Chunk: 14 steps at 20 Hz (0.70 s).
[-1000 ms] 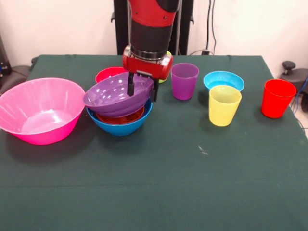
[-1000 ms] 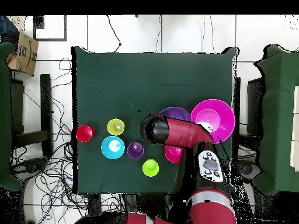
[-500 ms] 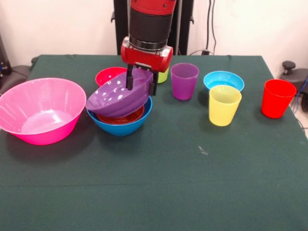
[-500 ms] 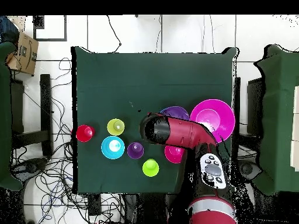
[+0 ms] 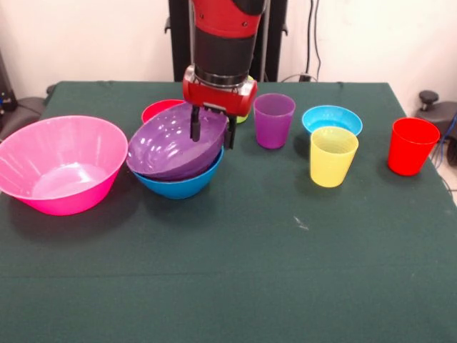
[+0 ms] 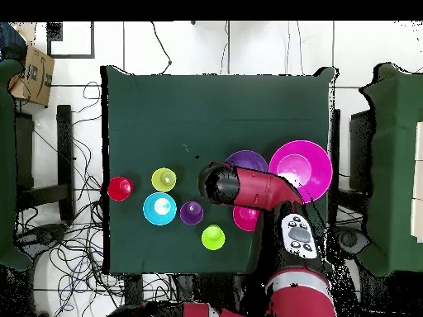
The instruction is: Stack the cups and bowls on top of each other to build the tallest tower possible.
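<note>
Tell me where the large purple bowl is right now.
In the front view, the large purple bowl sits tilted in the blue bowl, left of centre, between the pink bowl and purple cup, under the end effector.

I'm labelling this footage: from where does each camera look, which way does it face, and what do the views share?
Front view: across the table, facing the robot; the arm drops in from above, its claw shut on the purple bowl's rim over the blue bowl.
Overhead view: above the table, looking straight down; the arm reaches up from the bottom edge, hiding the claw.
Shared: purple bowl, pink bowl, yellow cup, red cup, sides mirrored.
</note>
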Available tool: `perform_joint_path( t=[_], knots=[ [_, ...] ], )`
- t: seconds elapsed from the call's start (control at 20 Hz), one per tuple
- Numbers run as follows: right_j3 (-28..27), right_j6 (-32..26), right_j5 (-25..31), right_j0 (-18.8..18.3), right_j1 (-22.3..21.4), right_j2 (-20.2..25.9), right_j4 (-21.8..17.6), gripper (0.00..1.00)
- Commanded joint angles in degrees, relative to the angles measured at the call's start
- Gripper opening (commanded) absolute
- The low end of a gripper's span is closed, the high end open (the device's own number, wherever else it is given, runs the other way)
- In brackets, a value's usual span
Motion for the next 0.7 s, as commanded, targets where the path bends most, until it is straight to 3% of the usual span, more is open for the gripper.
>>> perform_joint_path(
  t=[0.05,0.45,0.7],
  knots=[
    [-0.9,4.6,-7.4,-0.7,8.7,5.8,-2.0,1.0],
    [-3.6,4.8,-12.5,-0.6,13.9,5.7,-1.8,1.0],
    [-3.4,4.4,-12.1,-0.8,13.5,5.9,-1.7,1.0]
  ],
)
